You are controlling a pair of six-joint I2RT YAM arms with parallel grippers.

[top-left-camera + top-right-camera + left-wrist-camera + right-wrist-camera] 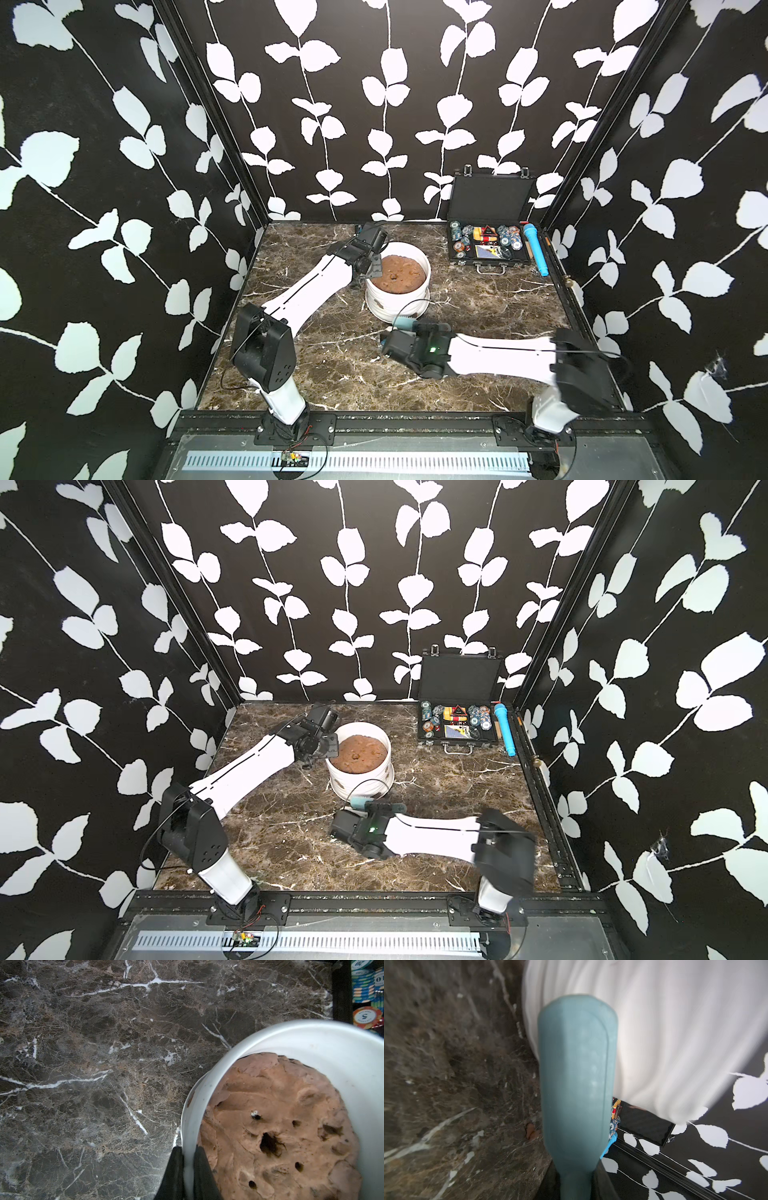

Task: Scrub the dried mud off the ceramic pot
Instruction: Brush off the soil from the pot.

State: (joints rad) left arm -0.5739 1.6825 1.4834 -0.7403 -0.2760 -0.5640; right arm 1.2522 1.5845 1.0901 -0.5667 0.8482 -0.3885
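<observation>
The white ribbed ceramic pot [397, 306] [360, 786] stands mid-table, filled with a brown soil mound [398, 274] [280, 1126]. My left gripper [374, 270] [332, 746] [188, 1148] is shut on the pot's left rim [207, 1088], one finger outside and one inside. My right gripper [426, 328] [382, 807] [576, 1180] is shut on a teal brush [401, 323] [360, 802] [575, 1074], whose head lies against the pot's front wall [675, 1032]. A reddish smear of dried mud [190, 1101] shows on the outer wall, and a small flake [531, 1130] lies on the table beside the brush.
An open black case of chips [490, 249] [457, 727] sits at the back right, its lid against the wall. A blue cylindrical object [536, 249] [505, 729] lies right of it. Patterned walls close three sides of the marble table [332, 374].
</observation>
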